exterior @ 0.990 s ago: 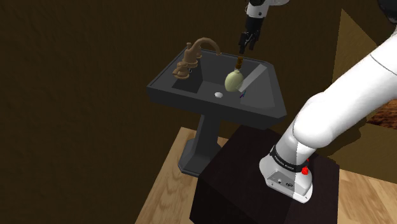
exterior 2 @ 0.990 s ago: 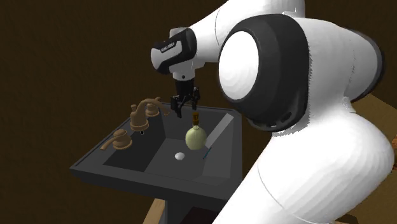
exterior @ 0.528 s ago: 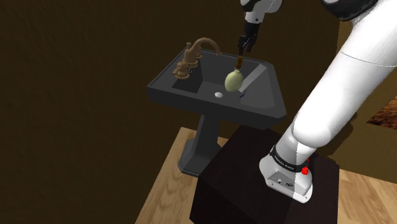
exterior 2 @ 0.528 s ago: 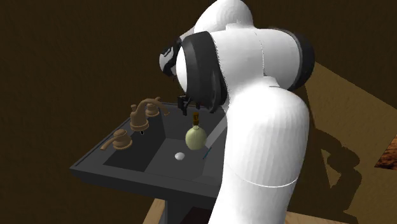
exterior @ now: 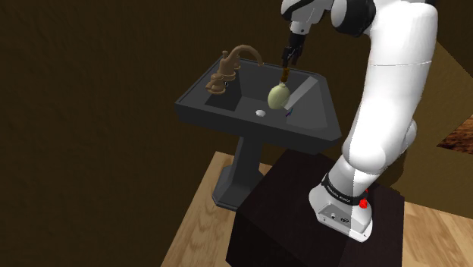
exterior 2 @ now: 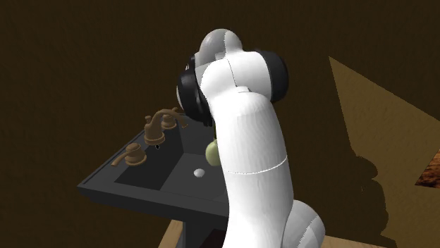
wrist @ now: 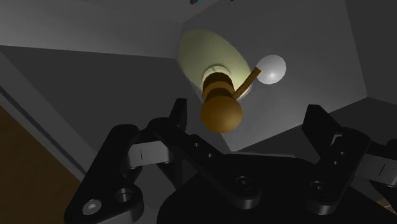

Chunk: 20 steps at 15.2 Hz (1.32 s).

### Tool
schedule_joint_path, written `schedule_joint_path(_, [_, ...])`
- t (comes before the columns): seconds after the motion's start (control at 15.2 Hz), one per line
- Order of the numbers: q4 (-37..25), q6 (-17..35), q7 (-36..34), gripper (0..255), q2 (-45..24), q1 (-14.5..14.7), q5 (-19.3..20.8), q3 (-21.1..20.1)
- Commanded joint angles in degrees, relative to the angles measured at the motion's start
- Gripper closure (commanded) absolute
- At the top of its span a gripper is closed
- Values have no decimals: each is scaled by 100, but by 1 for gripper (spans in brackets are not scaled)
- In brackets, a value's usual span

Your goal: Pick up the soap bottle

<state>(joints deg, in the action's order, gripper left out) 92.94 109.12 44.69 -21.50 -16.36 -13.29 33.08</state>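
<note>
Room: the gripper [exterior: 290, 59] is hanging in open air above the sink [exterior: 198, 104].
Bottle: the soap bottle [exterior: 278, 95] is standing upright in the basin, directly under the gripper.
Grip: the fingers [wrist: 180, 113] are standing apart, flanking the pump top without touching it.
Nearby: a grey strip [exterior: 301, 93] is leaning just beside the bottle; the faucet [exterior: 233, 62] is sitting well apart.
Change: the arm has swung more upright; the bottle is staying put.

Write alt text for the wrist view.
An open black gripper hangs just above a pale green soap bottle, its brown pump top showing between the spread fingers, untouched. The bottle stands in a dark grey sink near a small white drain.
</note>
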Motion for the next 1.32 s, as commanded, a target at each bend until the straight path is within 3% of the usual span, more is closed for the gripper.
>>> schedule_joint_path(0.0, [-334, -47, 161, 0, -359, -203, -210, -48])
schedule_joint_path(0.59, [8, 445, 251, 0, -536, -219, -333, -119])
schedule_joint_path(0.66, [10, 445, 251, 255, -534, -219, -332, -119])
schedule_joint_path(1.25, [8, 445, 251, 255, -536, -219, -333, -119])
